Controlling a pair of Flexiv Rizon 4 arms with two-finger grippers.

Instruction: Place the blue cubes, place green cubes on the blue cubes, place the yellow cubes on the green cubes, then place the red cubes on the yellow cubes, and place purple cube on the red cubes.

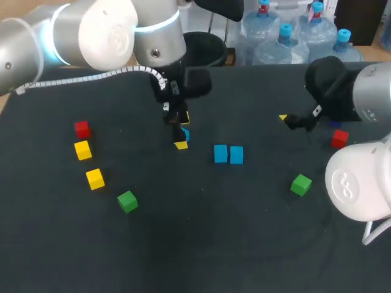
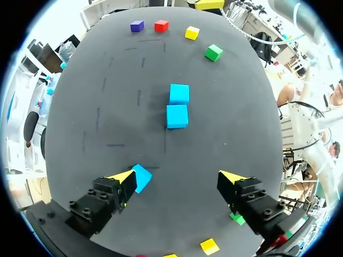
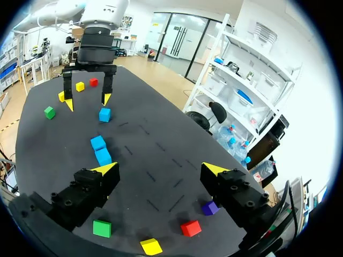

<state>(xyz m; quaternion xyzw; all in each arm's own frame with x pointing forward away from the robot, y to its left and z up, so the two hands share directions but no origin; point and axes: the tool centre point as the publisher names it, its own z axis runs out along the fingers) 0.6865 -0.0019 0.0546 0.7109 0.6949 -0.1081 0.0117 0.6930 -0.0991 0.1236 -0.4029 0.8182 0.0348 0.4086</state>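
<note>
Right now the matte black table point(image 1: 201, 244) carries small, smooth-faced, sharp-edged cubes in plain solid colours, each resting flat on the surface. The left gripper point(image 2: 178, 178) hangs low over the middle of the table with its yellow-tipped fingers spread wide. A loose blue cube point(image 2: 141, 178), turned corner-on, lies on the table below the open fingers, which stand well clear of it. Just ahead, two more blue cubes point(image 2: 177, 116) lie side by side, so close that I cannot tell whether they touch. The right gripper point(image 3: 161, 169) is also spread wide, with table surface showing between its fingers. Near it lie a purple cube point(image 3: 209, 208), a red cube point(image 3: 191, 228), a yellow cube point(image 3: 151, 246) and a green cube point(image 3: 102, 228). On the table's left side sit another red cube point(image 1: 82, 128), two yellow cubes point(image 1: 82, 149) and a second green cube point(image 1: 127, 201).
</note>
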